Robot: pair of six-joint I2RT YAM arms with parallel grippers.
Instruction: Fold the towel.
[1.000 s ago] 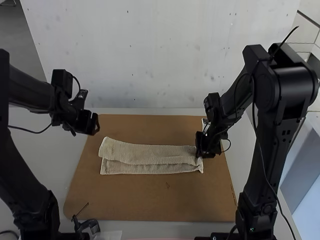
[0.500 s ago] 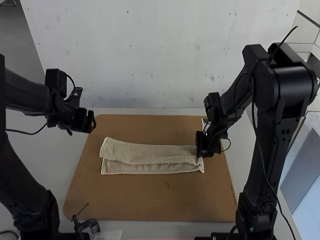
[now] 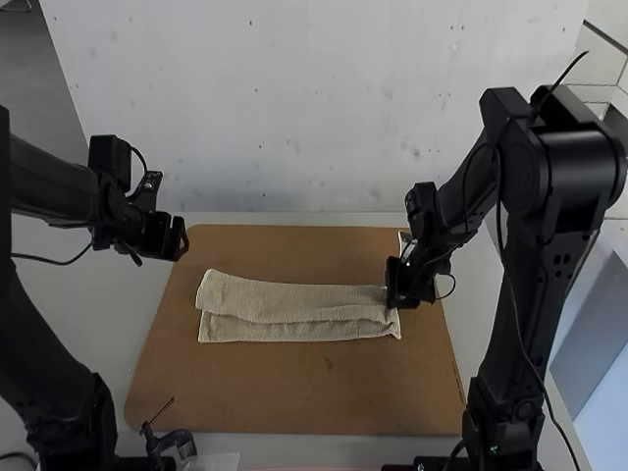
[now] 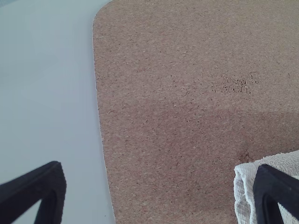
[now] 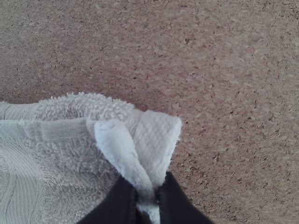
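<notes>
In the high view, we see the towel (image 3: 265,296) folded into a long strip on the board (image 3: 294,392), the left gripper (image 3: 182,238) by the board's far left corner and the right gripper (image 3: 398,294) over its right side. In the left wrist view, we see fingers (image 4: 55,179) wide apart above the board. In the right wrist view, we see fingers (image 5: 175,196) pinching a towel corner over the board.

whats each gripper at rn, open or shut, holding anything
Left gripper: open, nothing between its fingers.
Right gripper: closed, pinching the folded towel at one end.
</notes>
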